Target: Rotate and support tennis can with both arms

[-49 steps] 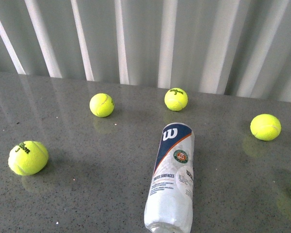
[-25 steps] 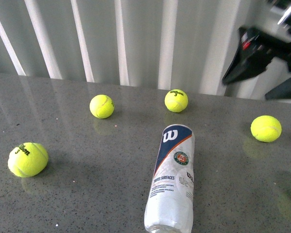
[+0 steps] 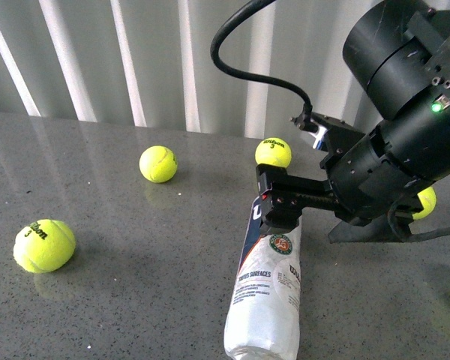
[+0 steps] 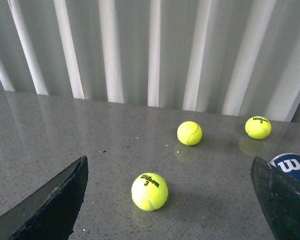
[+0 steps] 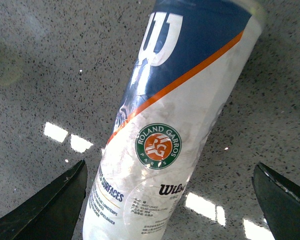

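Straddling the tennis can, right claw gapes with room either side, apparently not touching; left claw spread too.

The front camera looks from the robot's body across the grey worktop toward a ribbed wall, with the tennis can near its lower edge. The left wrist camera sits low, apparently farther back, and faces the same wall. It shares the tennis balls and only the can's logo end. The right wrist camera looks steeply down, very close on the can's label.
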`<action>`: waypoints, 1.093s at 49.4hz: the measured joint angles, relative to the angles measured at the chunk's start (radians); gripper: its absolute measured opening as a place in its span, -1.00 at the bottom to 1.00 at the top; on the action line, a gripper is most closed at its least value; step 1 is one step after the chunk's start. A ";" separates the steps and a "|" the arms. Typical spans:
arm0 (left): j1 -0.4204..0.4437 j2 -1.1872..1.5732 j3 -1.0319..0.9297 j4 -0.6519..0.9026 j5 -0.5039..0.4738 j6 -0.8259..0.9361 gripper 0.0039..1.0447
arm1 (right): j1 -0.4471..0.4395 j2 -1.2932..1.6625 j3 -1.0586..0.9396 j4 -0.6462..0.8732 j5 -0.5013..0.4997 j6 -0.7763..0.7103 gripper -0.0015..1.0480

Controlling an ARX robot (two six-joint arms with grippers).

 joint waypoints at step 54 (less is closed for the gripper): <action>0.000 0.000 0.000 0.000 0.000 0.000 0.88 | 0.062 0.188 0.069 0.106 0.035 0.061 -0.15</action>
